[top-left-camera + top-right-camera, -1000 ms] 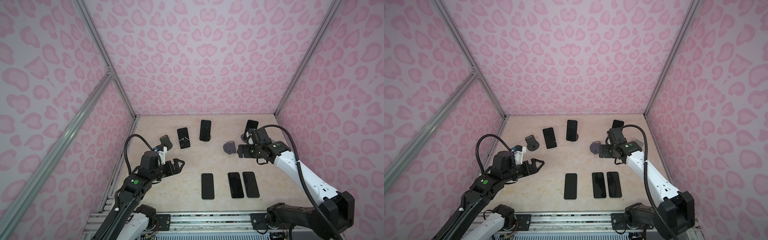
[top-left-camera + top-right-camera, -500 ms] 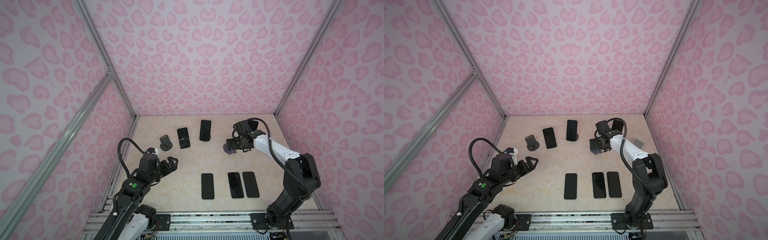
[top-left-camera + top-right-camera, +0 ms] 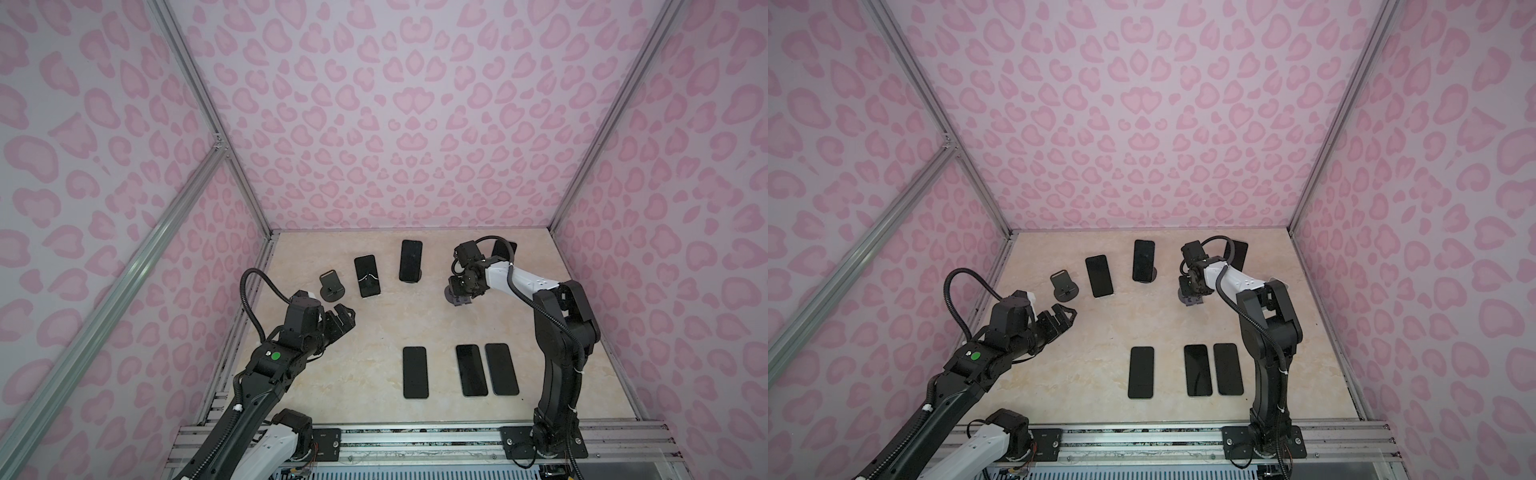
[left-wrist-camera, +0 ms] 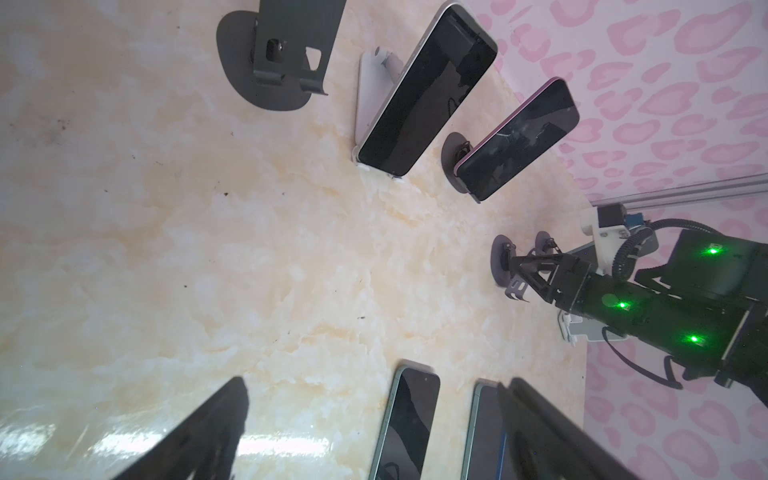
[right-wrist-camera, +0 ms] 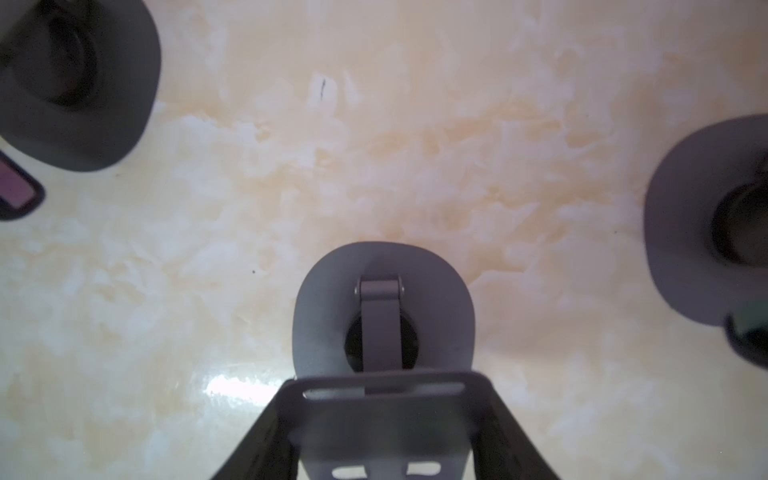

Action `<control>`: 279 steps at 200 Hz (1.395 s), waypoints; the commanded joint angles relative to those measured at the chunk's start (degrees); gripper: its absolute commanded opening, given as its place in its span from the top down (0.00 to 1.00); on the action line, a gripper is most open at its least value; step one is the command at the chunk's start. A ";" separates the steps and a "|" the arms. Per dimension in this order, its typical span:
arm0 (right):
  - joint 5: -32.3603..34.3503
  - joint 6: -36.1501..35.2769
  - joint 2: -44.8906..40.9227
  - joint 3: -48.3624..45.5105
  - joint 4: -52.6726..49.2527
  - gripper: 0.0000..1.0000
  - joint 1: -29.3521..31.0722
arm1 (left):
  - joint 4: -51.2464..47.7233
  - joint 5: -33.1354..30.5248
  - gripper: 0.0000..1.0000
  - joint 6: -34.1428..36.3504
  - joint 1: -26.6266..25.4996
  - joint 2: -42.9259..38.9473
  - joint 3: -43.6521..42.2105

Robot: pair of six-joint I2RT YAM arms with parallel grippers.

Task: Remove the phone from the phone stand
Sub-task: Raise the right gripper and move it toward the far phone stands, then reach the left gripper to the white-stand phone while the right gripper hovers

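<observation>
Since a second earlier, the right arm had folded from a low reach into a tall bend, and its claw had narrowed from wide open. The left arm had barely shifted.

At the left, the left claw (image 3: pixel 348 316) hung above the bench (image 3: pixel 374 324) with its jaws spread wide and nothing in them. Behind it stood an empty dark stand (image 3: pixel 330 286). Next came a phone (image 3: pixel 367 275) leaning on a white stand (image 4: pixel 368 95), then a purple-edged phone (image 3: pixel 410 260) on a dark round stand (image 4: pixel 453 153). In front, three loose phones (image 3: pixel 471 370) lay flat in a row.

Further right, the right claw (image 5: pixel 384 415) pointed down over a grey stand (image 5: pixel 382 307) that carried no phone. Its fingers (image 5: pixel 257 440) lay against both side edges of the stand's back plate. Behind that arm, a partly hidden back phone (image 3: pixel 504 251) leaned upright near the rear wall.
</observation>
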 commanded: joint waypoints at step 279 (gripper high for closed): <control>23.36 14.51 -16.78 10.55 -8.29 0.09 -3.22 | 3.59 3.13 0.02 4.06 0.02 -1.99 -3.61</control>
